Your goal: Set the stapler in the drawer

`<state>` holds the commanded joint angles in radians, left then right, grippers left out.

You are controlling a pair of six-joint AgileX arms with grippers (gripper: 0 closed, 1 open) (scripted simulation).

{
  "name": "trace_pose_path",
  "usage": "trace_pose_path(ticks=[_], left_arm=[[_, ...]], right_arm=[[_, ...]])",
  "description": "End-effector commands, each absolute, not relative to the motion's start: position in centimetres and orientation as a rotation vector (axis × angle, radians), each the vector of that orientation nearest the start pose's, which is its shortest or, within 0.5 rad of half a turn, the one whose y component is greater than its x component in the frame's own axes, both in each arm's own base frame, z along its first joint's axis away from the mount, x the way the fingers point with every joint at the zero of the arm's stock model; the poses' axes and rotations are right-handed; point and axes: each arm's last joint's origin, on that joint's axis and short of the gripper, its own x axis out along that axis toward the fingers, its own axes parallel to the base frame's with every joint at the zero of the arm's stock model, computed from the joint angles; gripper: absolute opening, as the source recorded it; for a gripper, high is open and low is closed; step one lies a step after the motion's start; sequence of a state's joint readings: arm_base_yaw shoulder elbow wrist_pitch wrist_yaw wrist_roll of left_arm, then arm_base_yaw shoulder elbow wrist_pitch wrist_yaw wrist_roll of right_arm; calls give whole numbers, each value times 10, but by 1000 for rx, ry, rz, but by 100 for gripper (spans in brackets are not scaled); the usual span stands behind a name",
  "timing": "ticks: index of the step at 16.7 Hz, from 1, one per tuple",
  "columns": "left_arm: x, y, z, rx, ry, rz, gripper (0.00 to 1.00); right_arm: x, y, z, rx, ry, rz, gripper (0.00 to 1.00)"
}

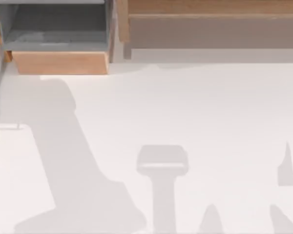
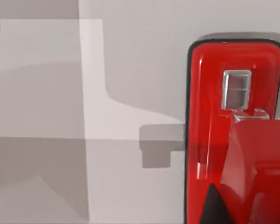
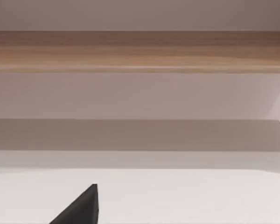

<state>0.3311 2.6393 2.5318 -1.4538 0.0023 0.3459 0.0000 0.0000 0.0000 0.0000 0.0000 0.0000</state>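
Lying on table [image 2: 130,70] | stapler [image 2: 210,116] | shelf [image 1: 210,29] beside drawer [image 1: 58,61]

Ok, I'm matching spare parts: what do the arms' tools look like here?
The left tool shows a plain black pointed tip in its wrist view; the right tool shows a matte black wedge with one straight edge. No cables or markings are visible on either.

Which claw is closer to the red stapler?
Left. Its wrist view has the stapler close up beneath a dark claw tip. The right wrist view faces the long wooden shelf instead, no stapler there.
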Motion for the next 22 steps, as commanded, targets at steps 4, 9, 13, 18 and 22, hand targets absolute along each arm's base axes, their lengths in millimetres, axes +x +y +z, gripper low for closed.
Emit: trace_pose_path(ticks=[4, 9, 13, 18, 22], left_arm=[[478, 172, 155, 8, 1566, 7, 0], [479, 171, 153, 9, 1564, 7, 0], [479, 171, 153, 9, 1564, 7, 30], [479, 171, 153, 9, 1564, 7, 68], [479, 171, 153, 9, 1564, 7, 98]], right_arm=[[106, -1, 160, 0, 0, 0, 100], [106, -1, 160, 0, 0, 0, 100], [106, -1, 160, 0, 0, 0, 100], [106, -1, 160, 0, 0, 0, 100], [106, -1, 160, 0, 0, 0, 100]])
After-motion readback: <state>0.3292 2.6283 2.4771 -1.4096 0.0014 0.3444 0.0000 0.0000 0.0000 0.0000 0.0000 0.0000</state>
